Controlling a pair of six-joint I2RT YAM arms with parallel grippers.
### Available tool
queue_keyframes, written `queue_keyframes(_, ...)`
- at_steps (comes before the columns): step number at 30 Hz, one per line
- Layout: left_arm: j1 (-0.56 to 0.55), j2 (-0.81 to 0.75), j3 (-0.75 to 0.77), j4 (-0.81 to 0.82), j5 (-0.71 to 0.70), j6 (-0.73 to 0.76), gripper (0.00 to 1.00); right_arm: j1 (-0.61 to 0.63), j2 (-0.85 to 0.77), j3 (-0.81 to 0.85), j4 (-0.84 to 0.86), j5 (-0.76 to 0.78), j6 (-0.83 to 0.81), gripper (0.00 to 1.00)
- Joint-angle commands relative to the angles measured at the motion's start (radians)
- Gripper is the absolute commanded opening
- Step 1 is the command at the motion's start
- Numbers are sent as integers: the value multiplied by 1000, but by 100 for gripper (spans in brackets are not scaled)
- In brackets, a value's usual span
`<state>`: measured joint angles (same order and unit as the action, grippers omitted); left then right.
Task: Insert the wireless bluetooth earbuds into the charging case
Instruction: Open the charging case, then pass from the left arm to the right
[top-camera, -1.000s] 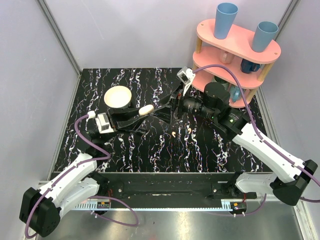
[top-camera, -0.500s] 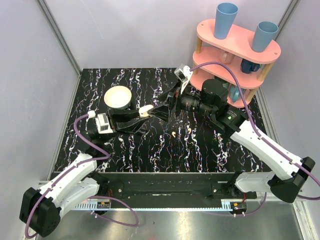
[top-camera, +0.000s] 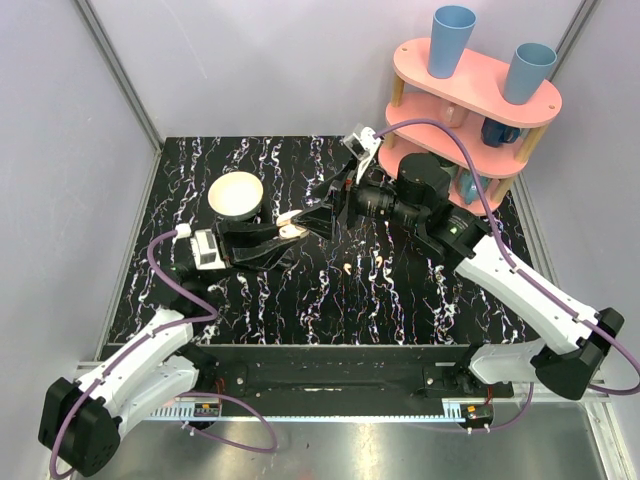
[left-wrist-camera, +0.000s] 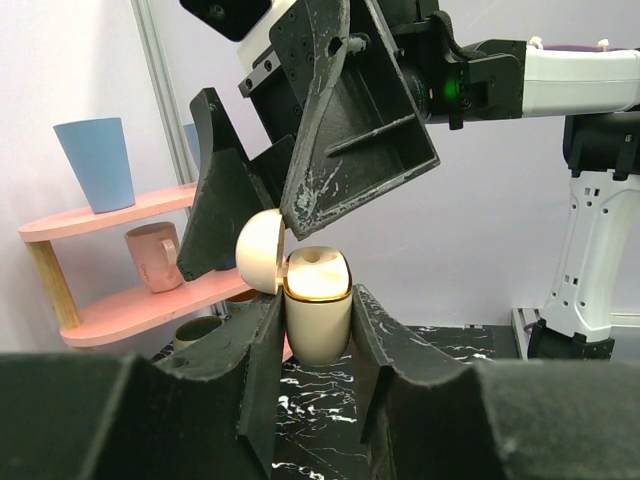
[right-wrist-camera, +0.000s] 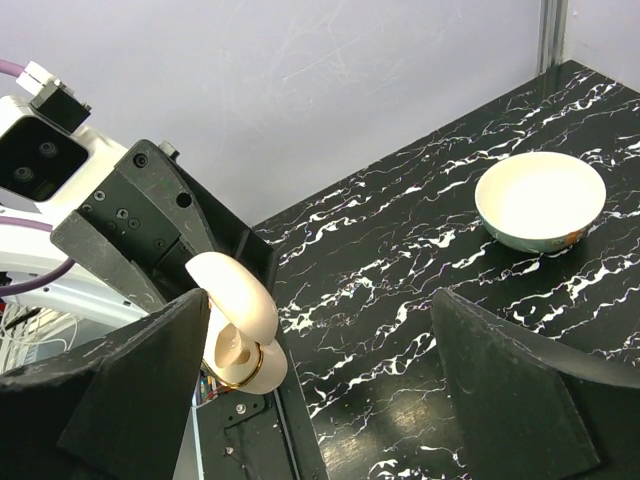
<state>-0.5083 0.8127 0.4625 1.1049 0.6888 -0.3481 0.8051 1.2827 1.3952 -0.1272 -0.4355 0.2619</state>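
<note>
The left gripper (left-wrist-camera: 318, 335) clamps the plain cream charging case (left-wrist-camera: 318, 300), hinged open; the right gripper (right-wrist-camera: 320, 370) stands wide beside it.

a black tabletop (top-camera: 300, 300) streaked with white marbling fills the middle of the top view, walled by pale panels on the left, the far side and the right; a round cream bowl (top-camera: 236, 194) stands upright on it in the upper left part; two tiny cream-white earbuds (top-camera: 346, 268) lie near the centre, just beside each other but apart, well clear of the bowl; a pink tiered rack (top-camera: 470, 78) stands at the upper right corner; two blue cups (top-camera: 452, 40) stand mouth-up on its top tier; a pink mug (top-camera: 453, 113) and a dark blue mug (top-camera: 497, 131) sit on the tier below.
</note>
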Motion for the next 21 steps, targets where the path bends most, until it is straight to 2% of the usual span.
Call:
queue_keyframes(1,-2,-17,-4,81,17,-15,0,6,10,48,14,21,-15,97)
queue_keyframes(13,-3,-7,-45,79,-74,-35,0,6,-9,71,27,-69,-18,98)
queue_keyframes(20,-2,0,-45,81,-89,-43,0,5,-28,59,21,-48,-33,98)
queue_keyframes(21,-2,-1,-45,79,-89,-42,0,6,-36,47,21,7,-32,98)
